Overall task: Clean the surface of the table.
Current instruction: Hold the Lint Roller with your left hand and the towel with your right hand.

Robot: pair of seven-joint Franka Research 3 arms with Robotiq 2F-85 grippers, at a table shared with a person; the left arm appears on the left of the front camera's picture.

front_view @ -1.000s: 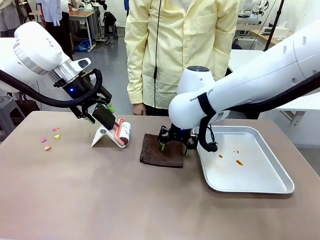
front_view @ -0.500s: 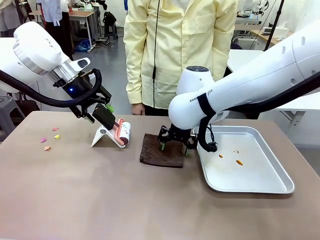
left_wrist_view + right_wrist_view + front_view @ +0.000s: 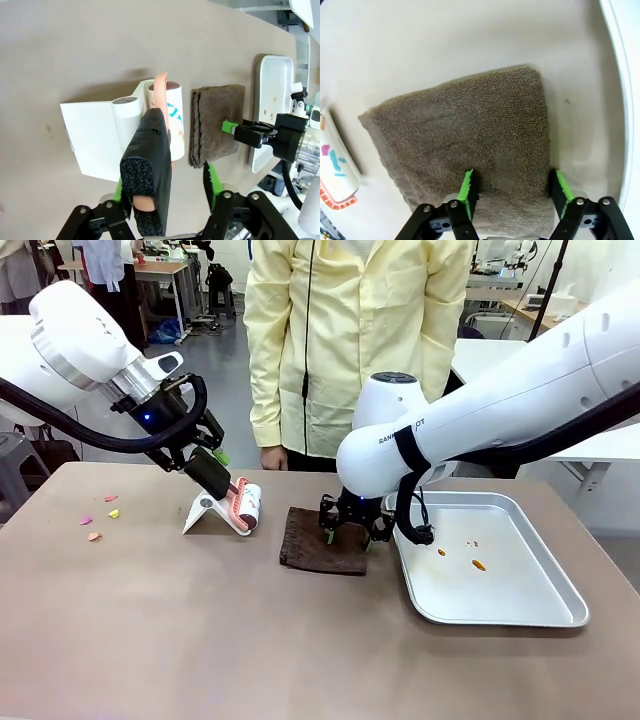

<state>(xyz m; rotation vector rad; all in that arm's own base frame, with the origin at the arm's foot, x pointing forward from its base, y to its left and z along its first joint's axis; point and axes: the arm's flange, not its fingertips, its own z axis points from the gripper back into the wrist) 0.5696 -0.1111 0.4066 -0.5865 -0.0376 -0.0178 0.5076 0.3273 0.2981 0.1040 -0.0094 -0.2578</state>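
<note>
Right wrist view: half-open hand (image 3: 512,187) on cloth (image 3: 470,125)

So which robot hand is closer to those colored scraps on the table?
Left. The left hand straddles the handle of the roller, with the scraps off to its left. The right hand is down on the cloth, farther right, beside the tray.

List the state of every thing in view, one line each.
Lint roller: resting in its white stand.
Cloth: folded, flat on the table.
Left gripper: jaws open astride the roller's handle.
Right gripper: jaws apart, pads on the cloth.
Tray: holds a few orange bits.
Paper scraps: loose on the table.
</note>
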